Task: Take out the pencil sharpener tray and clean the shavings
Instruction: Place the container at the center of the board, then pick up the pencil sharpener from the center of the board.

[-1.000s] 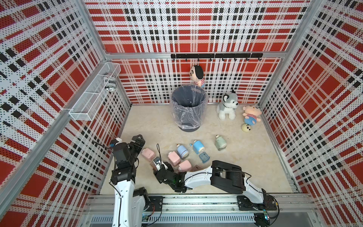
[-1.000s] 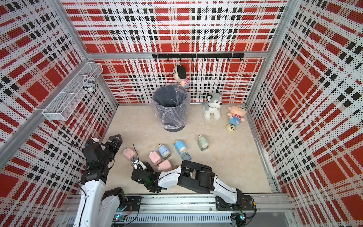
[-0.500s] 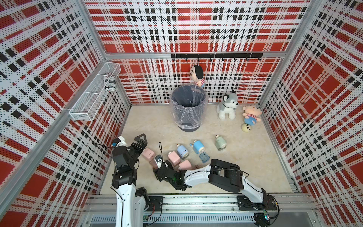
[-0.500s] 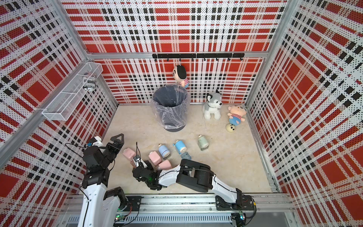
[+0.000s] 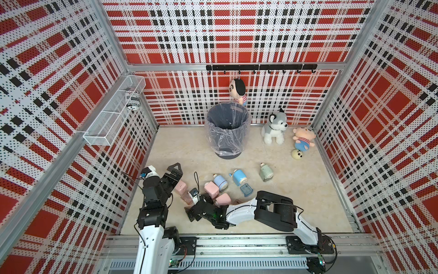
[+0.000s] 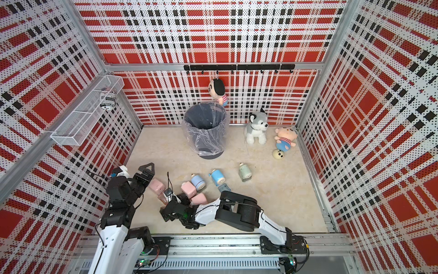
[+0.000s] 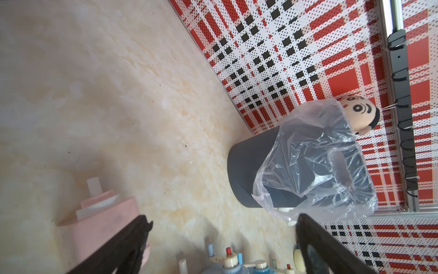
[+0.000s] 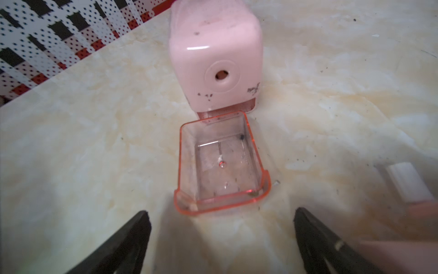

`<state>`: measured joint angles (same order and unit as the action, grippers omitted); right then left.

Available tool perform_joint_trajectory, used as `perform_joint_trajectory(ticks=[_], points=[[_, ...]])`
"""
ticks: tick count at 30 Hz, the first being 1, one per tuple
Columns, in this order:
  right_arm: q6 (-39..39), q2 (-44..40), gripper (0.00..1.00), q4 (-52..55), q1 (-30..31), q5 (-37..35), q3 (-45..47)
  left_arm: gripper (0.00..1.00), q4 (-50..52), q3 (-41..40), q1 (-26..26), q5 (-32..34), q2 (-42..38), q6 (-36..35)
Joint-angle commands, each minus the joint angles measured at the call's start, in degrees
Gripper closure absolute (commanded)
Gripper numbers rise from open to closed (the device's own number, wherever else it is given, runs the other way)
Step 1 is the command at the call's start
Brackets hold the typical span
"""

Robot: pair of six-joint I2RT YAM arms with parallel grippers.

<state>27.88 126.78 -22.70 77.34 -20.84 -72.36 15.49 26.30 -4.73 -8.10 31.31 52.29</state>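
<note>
Two claws gape empty: the right claw [image 8: 221,213] has just let go of the clear tray [image 8: 220,163], which now lies on the counter [image 8: 71,142] at the slot of the pink sharpener [image 8: 213,54]. The left claw [image 7: 222,218] hovers idle. Only specks remain inside, so refitting probably comes next.

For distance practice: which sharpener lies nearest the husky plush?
The pale green sharpener, the only green one; the others, pink or blue, lie farther from the husky plush.

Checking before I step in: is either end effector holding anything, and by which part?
Nothing is held: left end effector and right end effector are both open; tray lies ungripped.
</note>
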Motion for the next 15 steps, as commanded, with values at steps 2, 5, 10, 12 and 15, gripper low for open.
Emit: perform_joint_trajectory(ticks=[2,5,10,12,15], points=[[0.1,-8.7,0.00,-3.6,0.0,2.4,5.0,0.02,5.2,5.4,8.3,12.8,0.8,4.2],[0.2,-13.2,0.00,-3.5,0.0,3.3,8.3,0.02,8.0,8.2,13.9,18.3,2.0,6.7],[1.3,-21.2,0.00,-3.3,0.0,2.7,14.8,0.02,10.8,10.4,20.9,23.3,4.6,10.8],[1.3,-24.2,0.00,-2.4,0.0,1.8,17.1,0.02,11.3,10.7,22.9,24.8,5.9,12.3],[1.6,-27.3,0.00,-0.6,-0.4,1.7,19.2,0.02,12.3,11.0,25.3,27.0,7.6,14.1]])
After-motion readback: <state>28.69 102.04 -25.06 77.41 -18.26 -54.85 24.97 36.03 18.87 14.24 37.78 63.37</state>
